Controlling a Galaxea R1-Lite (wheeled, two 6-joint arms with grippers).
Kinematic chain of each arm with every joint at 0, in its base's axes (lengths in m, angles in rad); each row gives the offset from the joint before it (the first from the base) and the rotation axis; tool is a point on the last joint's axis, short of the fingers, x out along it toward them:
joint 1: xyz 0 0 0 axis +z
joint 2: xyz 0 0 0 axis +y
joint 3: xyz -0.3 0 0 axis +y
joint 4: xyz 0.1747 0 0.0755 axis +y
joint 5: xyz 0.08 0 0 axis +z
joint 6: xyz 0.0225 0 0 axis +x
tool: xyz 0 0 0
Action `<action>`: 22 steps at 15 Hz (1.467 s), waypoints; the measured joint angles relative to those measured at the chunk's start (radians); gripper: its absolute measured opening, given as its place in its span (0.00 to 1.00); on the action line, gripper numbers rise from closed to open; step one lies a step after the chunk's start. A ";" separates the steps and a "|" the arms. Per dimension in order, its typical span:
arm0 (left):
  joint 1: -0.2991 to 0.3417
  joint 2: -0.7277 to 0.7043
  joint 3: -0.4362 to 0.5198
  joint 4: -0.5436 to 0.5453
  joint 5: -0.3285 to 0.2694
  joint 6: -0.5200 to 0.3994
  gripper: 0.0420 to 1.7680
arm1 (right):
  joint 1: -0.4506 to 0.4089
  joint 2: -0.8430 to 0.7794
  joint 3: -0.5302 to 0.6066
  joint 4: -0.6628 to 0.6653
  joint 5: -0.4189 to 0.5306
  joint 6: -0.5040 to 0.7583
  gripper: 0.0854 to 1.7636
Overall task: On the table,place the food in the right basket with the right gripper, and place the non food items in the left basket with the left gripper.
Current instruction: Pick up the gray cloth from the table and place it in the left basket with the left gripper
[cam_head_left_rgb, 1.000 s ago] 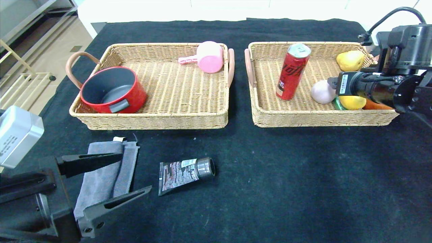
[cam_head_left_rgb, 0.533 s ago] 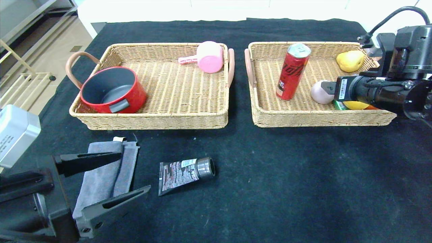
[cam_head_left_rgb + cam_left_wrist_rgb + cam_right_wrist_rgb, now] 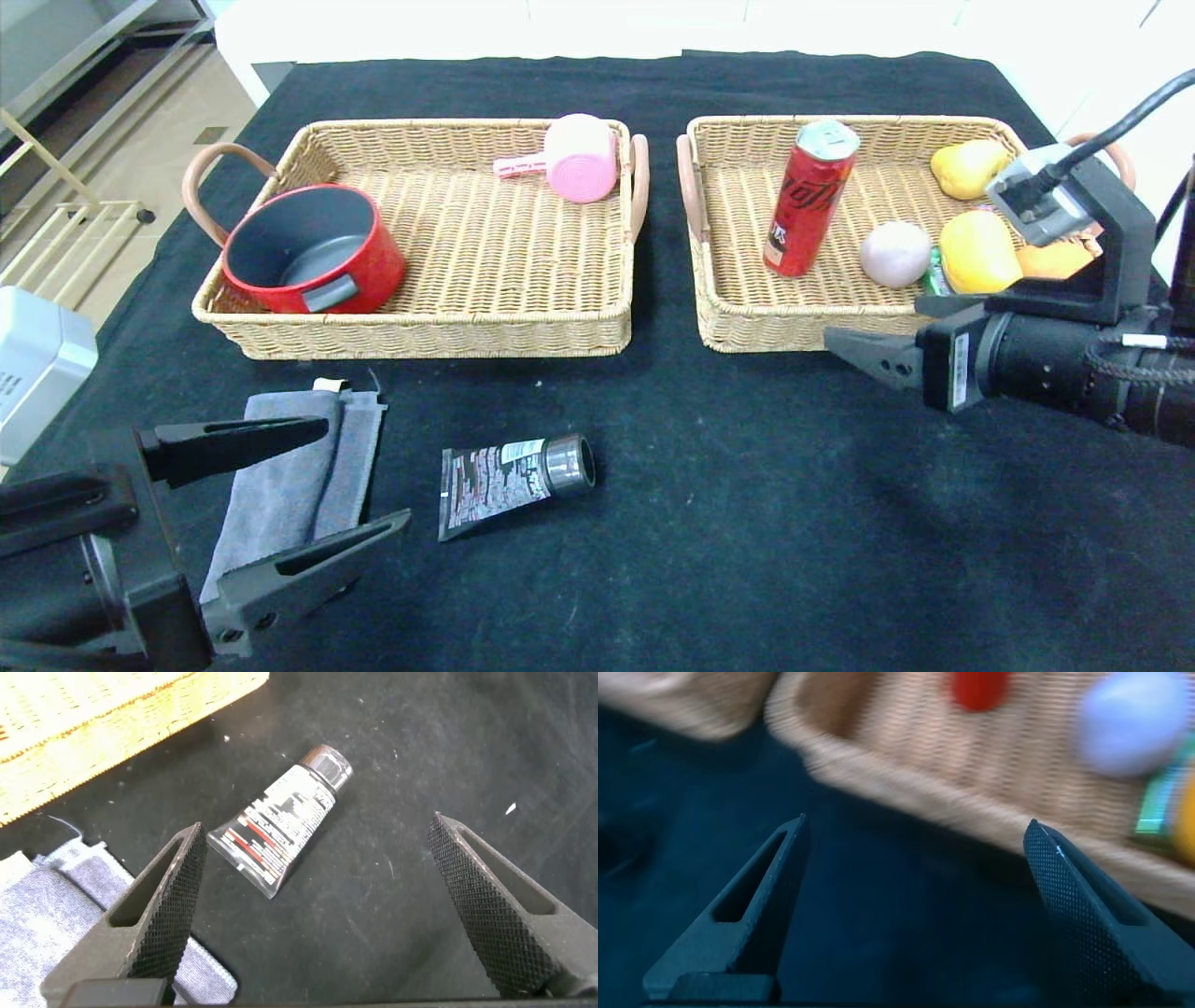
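Observation:
The right basket (image 3: 747, 322) holds the food: an upright red can (image 3: 810, 198), a pale round lump (image 3: 894, 254), a yellow oblong piece (image 3: 977, 252) and an orange piece (image 3: 1050, 259). My right gripper (image 3: 836, 345) hovers open and empty over the table just in front of that basket's near wall (image 3: 924, 775). The grey towel (image 3: 289, 485) and the black printed tube (image 3: 509, 476) lie on the black cloth at the front left. My left gripper (image 3: 364, 473) stands open above the towel's right edge, with the tube (image 3: 280, 826) just beyond its fingertips.
The left basket (image 3: 420, 331) holds a red pot (image 3: 313, 247) and a pink scoop (image 3: 579, 159). A second yellow fruit (image 3: 968, 168) sits in the right basket's far corner. Bare black cloth (image 3: 747, 523) spreads across the front right.
My right gripper has drawn back out of the right basket toward the front and opened wider, uncovering the yellow piece. The left gripper has barely shifted.

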 joint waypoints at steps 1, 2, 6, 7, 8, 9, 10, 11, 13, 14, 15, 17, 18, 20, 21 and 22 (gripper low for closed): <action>0.000 -0.001 0.000 0.000 0.001 0.000 0.97 | 0.028 -0.023 0.033 -0.002 0.030 -0.010 0.95; -0.001 -0.002 -0.001 0.000 0.001 0.001 0.97 | 0.057 -0.047 0.067 -0.005 0.065 -0.024 0.95; -0.001 -0.004 -0.001 0.000 0.003 0.002 0.97 | 0.133 -0.103 0.194 -0.111 0.123 -0.043 0.96; 0.000 -0.004 0.000 0.000 0.009 0.002 0.97 | 0.153 -0.109 0.234 -0.171 0.127 -0.048 0.96; 0.000 -0.003 0.000 0.000 0.022 0.004 0.97 | 0.179 -0.113 0.275 -0.234 0.129 -0.051 0.96; 0.000 -0.004 -0.001 0.001 0.027 0.006 0.97 | 0.201 -0.116 0.312 -0.289 0.131 -0.053 0.96; -0.001 -0.005 -0.002 0.003 0.027 0.006 0.97 | 0.220 -0.118 0.344 -0.328 0.132 -0.053 0.96; -0.002 -0.008 -0.003 0.007 0.028 0.006 0.97 | 0.238 -0.120 0.375 -0.357 0.134 -0.053 0.96; -0.009 -0.013 -0.004 0.019 0.034 0.005 0.97 | 0.258 -0.122 0.437 -0.407 0.140 -0.055 0.96; -0.015 -0.018 -0.004 0.020 0.042 0.005 0.97 | 0.264 -0.122 0.474 -0.448 0.160 -0.055 0.96; -0.024 -0.023 -0.004 0.020 0.054 0.005 0.97 | 0.265 -0.122 0.503 -0.494 0.191 -0.054 0.96; -0.047 -0.034 0.000 0.024 0.092 0.005 0.97 | 0.254 -0.121 0.544 -0.562 0.263 -0.050 0.96; -0.065 -0.037 0.004 0.026 0.120 0.005 0.97 | 0.242 -0.121 0.557 -0.570 0.278 -0.050 0.96; -0.095 -0.040 0.006 0.025 0.163 0.022 0.97 | 0.223 -0.122 0.590 -0.574 0.300 -0.055 0.96; -0.101 -0.041 0.005 0.025 0.179 0.033 0.97 | 0.216 -0.123 0.603 -0.584 0.309 -0.055 0.96; -0.103 -0.042 0.001 0.024 0.186 0.035 0.97 | 0.211 -0.123 0.618 -0.609 0.312 -0.054 0.96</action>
